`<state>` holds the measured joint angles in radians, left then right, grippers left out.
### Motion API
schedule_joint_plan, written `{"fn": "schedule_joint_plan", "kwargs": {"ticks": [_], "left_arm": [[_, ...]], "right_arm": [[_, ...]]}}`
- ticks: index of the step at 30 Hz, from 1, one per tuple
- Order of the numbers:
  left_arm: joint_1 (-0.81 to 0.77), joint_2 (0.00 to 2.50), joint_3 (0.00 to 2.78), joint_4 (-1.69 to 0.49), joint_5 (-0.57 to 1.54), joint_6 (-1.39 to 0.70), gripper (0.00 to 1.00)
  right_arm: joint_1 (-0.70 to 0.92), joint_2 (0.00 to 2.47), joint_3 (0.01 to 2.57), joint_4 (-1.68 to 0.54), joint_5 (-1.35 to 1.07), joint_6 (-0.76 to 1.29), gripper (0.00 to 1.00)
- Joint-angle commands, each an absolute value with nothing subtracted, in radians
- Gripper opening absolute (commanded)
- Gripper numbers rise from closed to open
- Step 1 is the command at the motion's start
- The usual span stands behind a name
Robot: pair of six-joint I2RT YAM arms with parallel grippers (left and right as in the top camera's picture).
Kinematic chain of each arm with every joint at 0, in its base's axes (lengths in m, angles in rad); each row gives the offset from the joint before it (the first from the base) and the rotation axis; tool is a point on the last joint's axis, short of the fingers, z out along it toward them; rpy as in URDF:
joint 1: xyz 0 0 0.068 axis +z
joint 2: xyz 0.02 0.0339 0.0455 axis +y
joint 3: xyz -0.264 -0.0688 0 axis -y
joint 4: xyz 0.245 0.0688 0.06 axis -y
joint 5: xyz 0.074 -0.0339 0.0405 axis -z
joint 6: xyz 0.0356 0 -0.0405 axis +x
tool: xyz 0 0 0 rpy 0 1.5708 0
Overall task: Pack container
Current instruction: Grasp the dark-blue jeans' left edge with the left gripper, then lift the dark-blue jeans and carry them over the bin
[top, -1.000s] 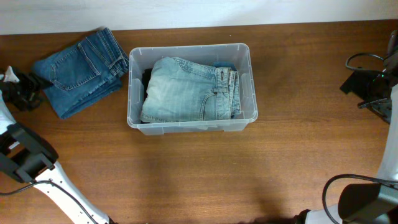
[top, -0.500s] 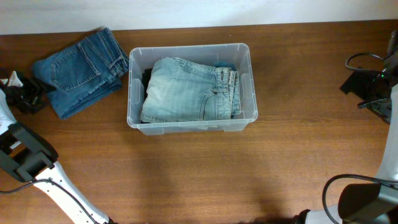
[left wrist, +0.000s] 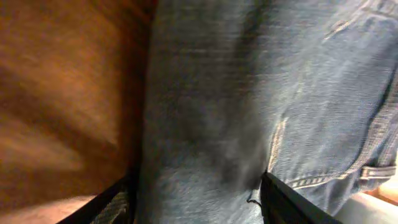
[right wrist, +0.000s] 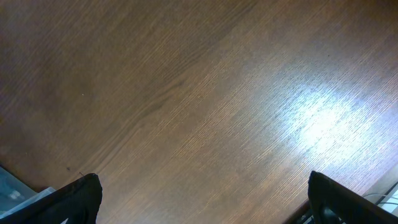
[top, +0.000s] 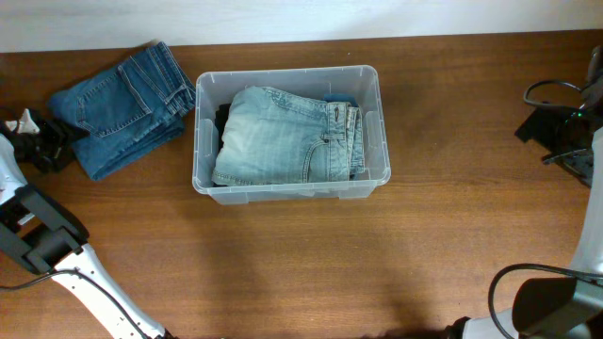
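The clear container [top: 375, 122] stands mid-table with folded light-blue jeans [top: 283, 137] lying in it. A folded pair of dark-blue jeans [top: 122, 108] lies on the table to its left. My left gripper [top: 58, 139] is at that pair's left edge. In the left wrist view the dark denim [left wrist: 249, 93] fills the middle and right of the frame, and its fold runs between the parted fingers of the left gripper [left wrist: 196, 202], which stands open. My right gripper [top: 551, 132] is far right, away from the container. Its fingers spread wide over bare wood, the right gripper [right wrist: 202, 199] open and holding nothing.
The brown wooden table [top: 311, 254] stretches in front of the container. Black cables and the right forearm sit at the right edge, and the left forearm at the left.
My left gripper has moved lower at the left edge of the dark-blue jeans. The right arm and the container have not moved.
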<state>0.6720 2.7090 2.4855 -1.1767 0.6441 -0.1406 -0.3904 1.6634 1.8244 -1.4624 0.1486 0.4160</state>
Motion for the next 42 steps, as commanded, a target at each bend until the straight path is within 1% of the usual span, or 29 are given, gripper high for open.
{"fn": "schedule_joint_plan", "kwargs": {"ticks": [1,10,12,14,15,16,17,20,24,26,31,32,36,38,42], "left_arm": [[0.669,2.742,2.488,-1.167,0.696,-0.118,0.64],[0.653,2.788,2.488,-1.159,0.696,-0.118,0.64],[0.653,2.801,2.488,-1.161,0.696,-0.118,0.63],[0.653,2.804,2.488,-1.163,0.696,-0.118,0.53],[0.653,2.804,2.488,-1.163,0.696,-0.118,0.47],[0.654,2.804,2.488,-1.164,0.696,-0.118,0.36],[0.654,2.804,2.488,-1.167,0.696,-0.118,0.29],[0.655,2.804,2.488,-1.172,0.696,-0.118,0.01],[0.659,2.803,2.489,-1.196,0.698,-0.118,0.01],[0.669,2.803,2.51,-1.209,0.752,-0.118,0.01],[0.702,2.799,2.66,-1.237,1.073,-0.119,0.01],[0.706,2.798,2.713,-1.262,1.099,-0.126,0.01],[0.71,2.797,2.96,-1.357,1.115,-0.199,0.01],[0.71,2.797,3.145,-1.388,1.115,-0.251,0.0],[0.707,2.667,3.139,-1.343,1.129,-0.347,0.01]], "right_arm": [[-0.394,1.648,1.821,-1.462,0.15,0.425,0.98],[-0.394,1.648,1.821,-1.462,0.15,0.425,0.98],[-0.394,1.648,1.821,-1.462,0.15,0.425,0.98],[-0.394,1.648,1.821,-1.462,0.15,0.425,0.98],[-0.394,1.648,1.821,-1.462,0.15,0.425,0.98],[-0.394,1.648,1.821,-1.462,0.15,0.425,0.98],[-0.394,1.648,1.821,-1.462,0.15,0.425,0.98],[-0.394,1.648,1.821,-1.462,0.15,0.425,0.98],[-0.394,1.648,1.821,-1.462,0.15,0.425,0.98],[-0.394,1.648,1.821,-1.462,0.15,0.425,0.98],[-0.394,1.648,1.821,-1.462,0.15,0.425,0.98],[-0.394,1.648,1.821,-1.462,0.15,0.425,0.98],[-0.394,1.648,1.821,-1.462,0.15,0.424,0.98],[-0.394,1.648,1.821,-1.462,0.15,0.425,0.98],[-0.394,1.648,1.821,-1.462,0.15,0.425,0.98]]}}
